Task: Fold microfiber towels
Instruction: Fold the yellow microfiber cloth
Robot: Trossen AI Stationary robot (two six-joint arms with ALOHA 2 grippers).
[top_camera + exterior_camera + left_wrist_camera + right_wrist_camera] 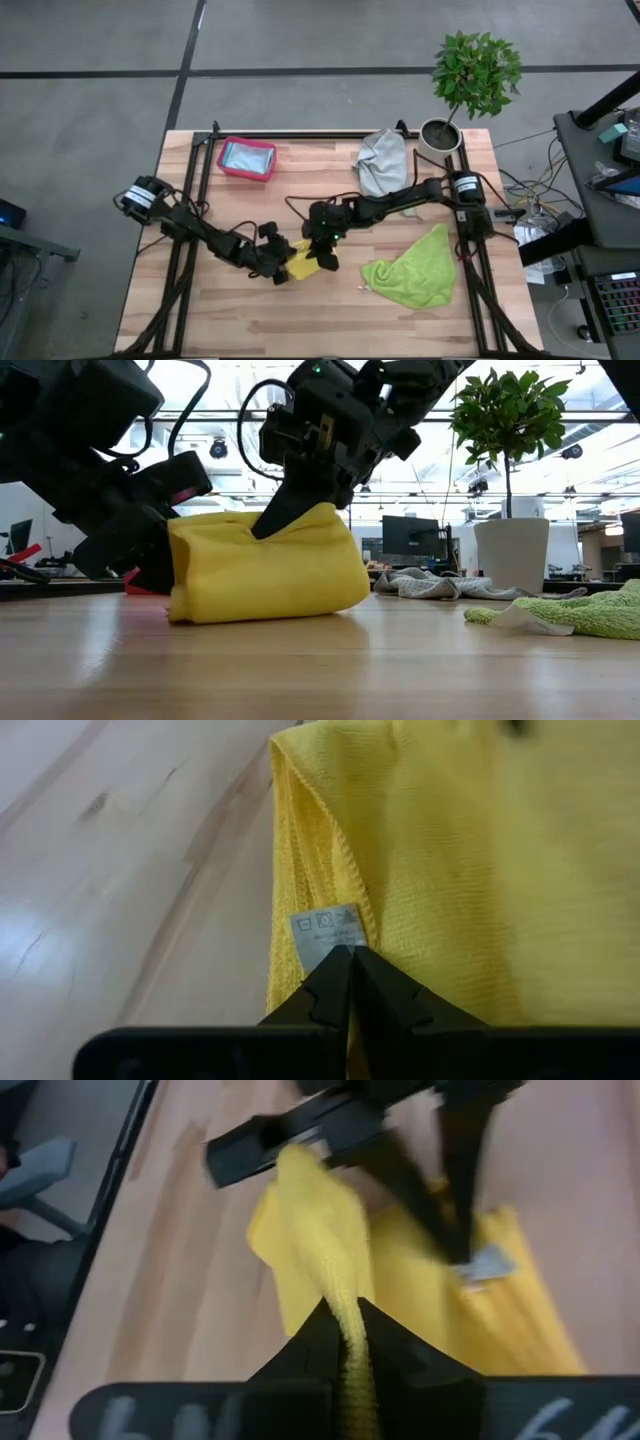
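Two end effectors [280, 272] [322, 258] pinching yellow towel [302, 266].

2 black jointed arms [230, 243] with looping black cables, silver-banded bases.

Overhead downward, table-level sideways, two close wrist views, all sharing the yellow towel [301, 262]

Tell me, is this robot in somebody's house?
Probably not; it looks like a lab or workshop. The wooden table stands on a bare grey floor, with monitors on desks behind and cables trailing beside it.
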